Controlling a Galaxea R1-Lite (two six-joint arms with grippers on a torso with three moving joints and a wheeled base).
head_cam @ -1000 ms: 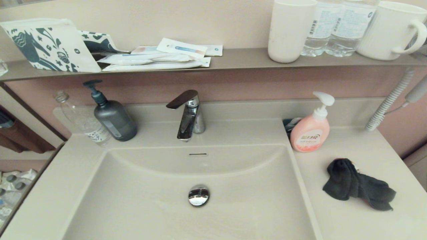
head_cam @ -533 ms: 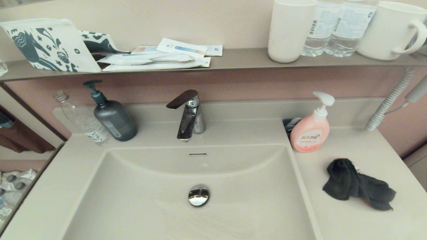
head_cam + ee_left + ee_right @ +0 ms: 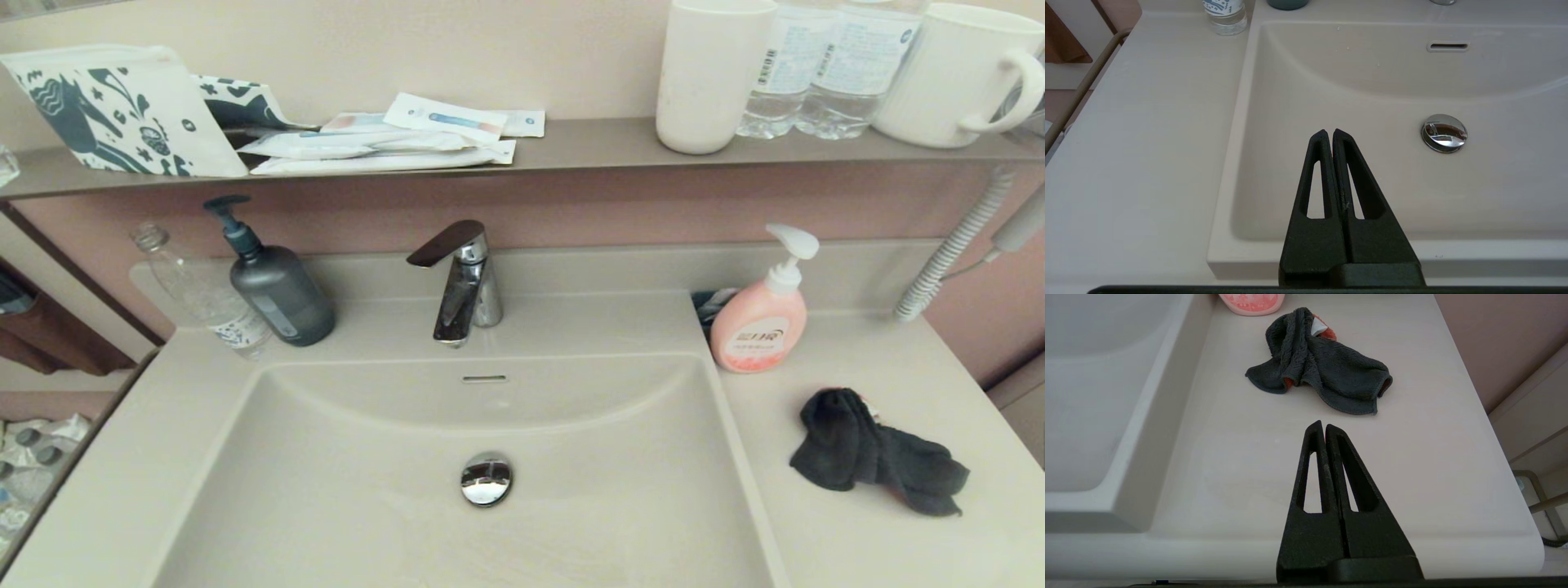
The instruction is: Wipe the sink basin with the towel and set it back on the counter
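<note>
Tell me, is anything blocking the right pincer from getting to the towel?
No, nothing visible. The right pincer is shut, with only bare counter between it and the crumpled towel. The pink soap bottle stands beyond the towel.

Neither arm shows in the head view. Left gripper (image 3: 1329, 131): seen only from its own wrist camera, two black tapered fingers (image 3: 1318, 163) pressed flat together along their whole length, tips meeting, nothing between them. Right gripper (image 3: 1319, 424): the same pose in its own wrist camera, both black fingers (image 3: 1311, 457) closed tip to tip with no gap and nothing held, pointing straight ahead from the wrist.
</note>
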